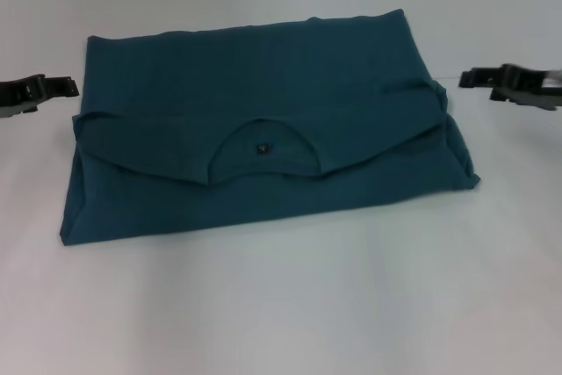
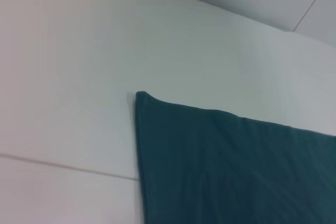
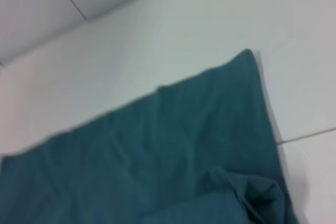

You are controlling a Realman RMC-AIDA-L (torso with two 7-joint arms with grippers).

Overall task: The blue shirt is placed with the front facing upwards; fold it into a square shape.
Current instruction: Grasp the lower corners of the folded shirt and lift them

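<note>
The head camera looks forward and down from above onto the white table (image 1: 281, 305) and sees the whole folded blue shirt (image 1: 263, 103) in the middle. The left wrist camera is low and close, and it faces one corner of the blue shirt (image 2: 220, 166) with the table behind. The right wrist camera, also close, shows another corner of it (image 3: 184, 140), so all three views share the shirt and the table.
</note>
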